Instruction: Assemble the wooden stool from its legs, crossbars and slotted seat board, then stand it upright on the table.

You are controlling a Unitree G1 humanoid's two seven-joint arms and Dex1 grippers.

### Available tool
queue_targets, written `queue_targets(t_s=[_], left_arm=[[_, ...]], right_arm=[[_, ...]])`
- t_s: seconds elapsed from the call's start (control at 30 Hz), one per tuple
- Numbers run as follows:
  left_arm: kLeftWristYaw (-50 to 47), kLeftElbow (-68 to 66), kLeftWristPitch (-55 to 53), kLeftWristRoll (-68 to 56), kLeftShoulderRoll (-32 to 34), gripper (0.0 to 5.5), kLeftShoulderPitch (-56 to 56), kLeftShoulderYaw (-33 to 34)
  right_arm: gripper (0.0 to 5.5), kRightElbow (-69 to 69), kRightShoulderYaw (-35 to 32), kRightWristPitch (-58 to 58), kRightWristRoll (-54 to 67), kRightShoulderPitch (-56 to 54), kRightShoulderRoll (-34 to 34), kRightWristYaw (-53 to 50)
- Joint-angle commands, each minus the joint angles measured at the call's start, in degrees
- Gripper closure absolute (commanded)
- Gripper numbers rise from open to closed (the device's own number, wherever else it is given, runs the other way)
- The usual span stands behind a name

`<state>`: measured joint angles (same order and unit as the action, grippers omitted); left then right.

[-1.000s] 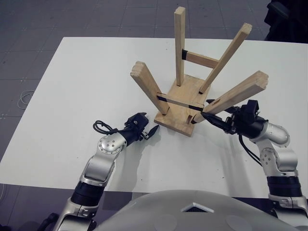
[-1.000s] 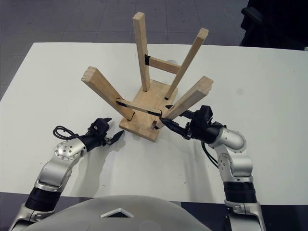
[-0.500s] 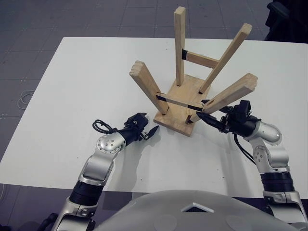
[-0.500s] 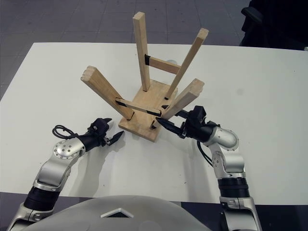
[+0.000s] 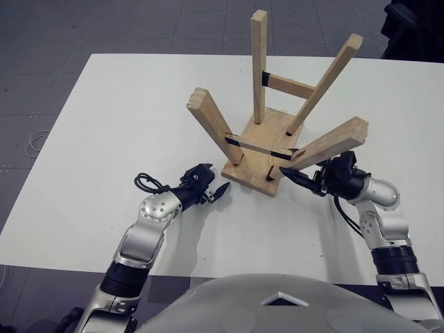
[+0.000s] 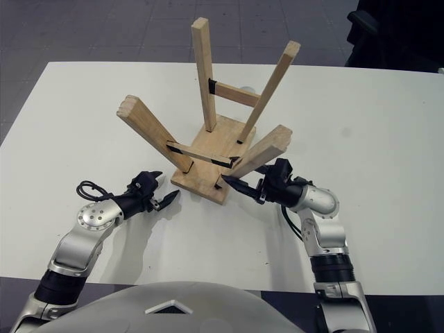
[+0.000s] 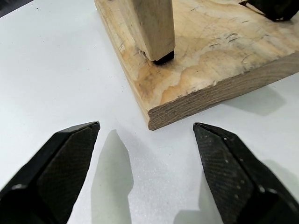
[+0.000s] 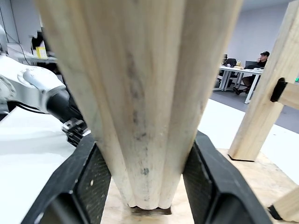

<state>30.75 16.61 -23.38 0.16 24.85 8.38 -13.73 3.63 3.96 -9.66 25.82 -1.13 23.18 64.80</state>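
Note:
The wooden stool lies upside down, its seat board [image 5: 272,130] flat on the white table and four legs pointing up. The far crossbar joins its leg pair; the near one's right end is free. The near right leg [image 5: 326,143] leans out to the right. My right gripper [image 6: 237,178] is shut on that leg near its lower end, and the leg [image 8: 140,93] sits between the black fingers [image 8: 86,184]. My left gripper [image 5: 214,179] rests low on the table and stands open, a short way from the board's near left corner [image 7: 196,79]. Nothing is between its fingers [image 7: 60,163].
The table [image 5: 118,111] has bare room to the left of the stool and along the front edge. A black cable loop [image 5: 144,183] hangs at my left wrist. A dark chair [image 5: 409,28] stands beyond the far right corner.
My right gripper has moved left toward the seat board, taking the near right leg with it; the leg's top end has swung left and lower. The left arm has kept still.

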Motion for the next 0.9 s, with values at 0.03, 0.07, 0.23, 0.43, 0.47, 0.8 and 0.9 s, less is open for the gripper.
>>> queue_targets(t_s=[0.03,0.07,0.23,0.43,0.47,0.8,0.9], left_arm=[[0.28,0.91,-0.63,-0.1,0.33,1.8,0.07,-0.29],[0.29,0.9,-0.64,-0.06,0.34,1.8,0.11,-0.37],[0.03,0.93,-0.65,0.02,0.35,1.8,0.3,-0.17],[-0.37,0.98,-0.56,0.12,-0.08,1.8,0.77,-0.48],[-0.47,1.13,-0.58,0.14,-0.15,1.8,0.99,-0.51],[-1.39,1.54,-0.59,0.43,-0.83,1.8,1.76,-0.86],[-1.72,1.6,-0.6,0.47,-1.05,1.8,1.96,-0.91]], right_arm=[[3.46,4.18,0.85,-0.17,-3.12,-1.19,0.69,-0.06],[3.46,4.47,0.87,-0.33,-3.08,-1.41,0.67,-0.06],[3.46,2.26,0.92,1.87,-1.89,0.2,2.26,0.75],[3.46,-2.03,-0.23,6.12,-0.36,0.36,5.06,0.48],[3.46,-3.28,-0.43,7.4,-0.28,0.01,5.48,-0.13],[3.47,-15.23,2.39,21.6,-4.89,-2.27,14.54,-2.7],[3.47,-16.98,4.15,26.59,-6.45,-3.72,17.46,-2.97]])
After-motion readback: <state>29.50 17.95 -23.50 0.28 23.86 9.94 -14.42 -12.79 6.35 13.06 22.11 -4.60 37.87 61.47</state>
